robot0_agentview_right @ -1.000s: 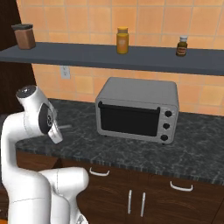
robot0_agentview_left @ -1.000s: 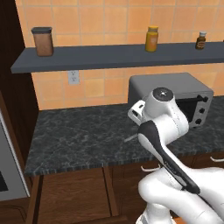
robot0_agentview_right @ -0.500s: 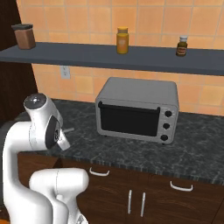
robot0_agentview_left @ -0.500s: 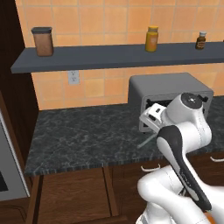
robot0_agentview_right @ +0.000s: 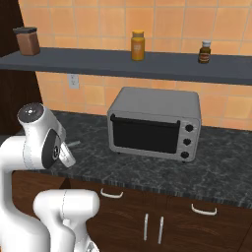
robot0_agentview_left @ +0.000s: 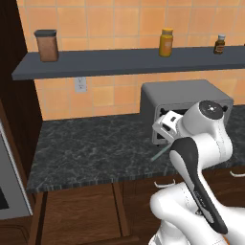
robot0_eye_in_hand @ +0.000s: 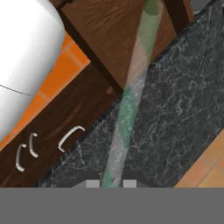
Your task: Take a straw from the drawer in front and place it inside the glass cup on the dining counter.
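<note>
Left base view: the gripper is raised over the black counter, just in front of the toaster oven. One straw sticks out from it, slanting down and to the left, clear of the counter top. It looks pale green here. Above and behind the hand runs one dark shelf bearing three containers: a brown canister far to the left, an orange jar almost straight above, and a small dark bottle to the right. One wall outlet sits below the shelf, left of the hand. Two curved drawer handles show below the counter edge.

Right base view: the hand is mostly hidden behind the arm's own white link, and a short end of the straw pokes out to the right of it, over the counter and pointing toward the oven, well short of it. The same three containers stand on the shelf. The oven has three knobs.

Hand view: the two fingertips stand close together at the bottom, clamped on the straw, which runs up and away from them in green and pale bands. Beyond it lie the counter and brown cabinet fronts with three pale handles.
</note>
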Controlling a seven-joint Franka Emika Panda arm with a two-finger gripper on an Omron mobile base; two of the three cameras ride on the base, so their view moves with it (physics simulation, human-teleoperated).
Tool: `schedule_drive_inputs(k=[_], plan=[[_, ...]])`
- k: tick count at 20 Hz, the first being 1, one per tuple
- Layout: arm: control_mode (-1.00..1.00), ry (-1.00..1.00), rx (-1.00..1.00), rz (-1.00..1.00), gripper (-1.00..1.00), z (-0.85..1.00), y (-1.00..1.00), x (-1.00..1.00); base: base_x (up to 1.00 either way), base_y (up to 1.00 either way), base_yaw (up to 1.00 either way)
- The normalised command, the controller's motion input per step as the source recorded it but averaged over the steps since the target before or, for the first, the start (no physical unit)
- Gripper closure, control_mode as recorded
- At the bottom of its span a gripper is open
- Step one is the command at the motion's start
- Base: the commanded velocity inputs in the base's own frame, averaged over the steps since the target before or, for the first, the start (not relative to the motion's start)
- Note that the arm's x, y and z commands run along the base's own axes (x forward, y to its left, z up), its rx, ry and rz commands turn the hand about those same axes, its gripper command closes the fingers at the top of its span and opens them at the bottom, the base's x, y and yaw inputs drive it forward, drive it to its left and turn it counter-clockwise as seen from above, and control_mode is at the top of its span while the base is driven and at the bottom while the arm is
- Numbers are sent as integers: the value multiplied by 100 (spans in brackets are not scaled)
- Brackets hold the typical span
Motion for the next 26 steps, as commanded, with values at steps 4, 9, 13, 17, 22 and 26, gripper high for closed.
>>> schedule_drive_inputs(k=[4,9,13,17,22,26], plan=[[100,-3,1,0,100,0,0,-6,-19,-2,-14],[100,0,0,0,100,0,0,0,-8,-28,-40],[100,0,0,0,100,0,0,0,-1,-38,-58],[100,0,0,0,100,0,0,0,0,-34,-69],[100,0,0,0,100,0,0,0,0,-30,-73],[100,0,0,0,100,0,0,0,0,-43,-68]])
